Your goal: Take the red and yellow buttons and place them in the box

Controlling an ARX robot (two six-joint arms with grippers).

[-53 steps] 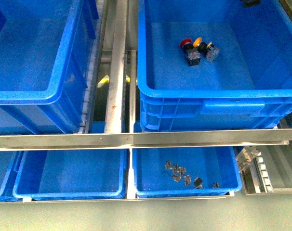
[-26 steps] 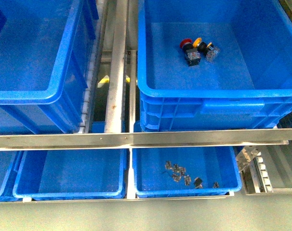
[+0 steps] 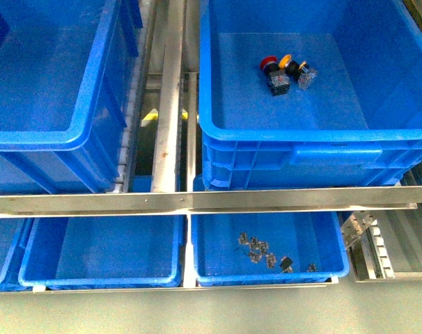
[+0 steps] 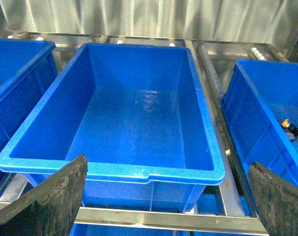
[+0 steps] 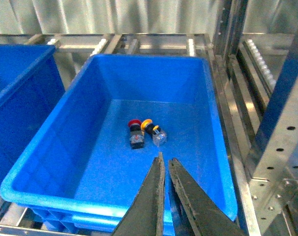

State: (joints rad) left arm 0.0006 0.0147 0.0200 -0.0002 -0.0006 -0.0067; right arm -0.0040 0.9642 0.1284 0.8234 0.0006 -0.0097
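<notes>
- Front view, lower right: shallow tray (image 3: pixel 218 268) held small dark parts (image 3: pixel 267 254).
- Upper right: box (image 3: pixel 315 136) held red button (image 3: pixel 269 65) and yellow button (image 3: pixel 286 61), side by side, touching.
- Upper left: second bin (image 3: pixel 51 136).
- Right gripper (image 5: pixel 164 164) over the box, fingers nearly together, holding nothing.
- Left gripper (image 4: pixel 166 196) spread wide, holding nothing, facing the second bin.
</notes>
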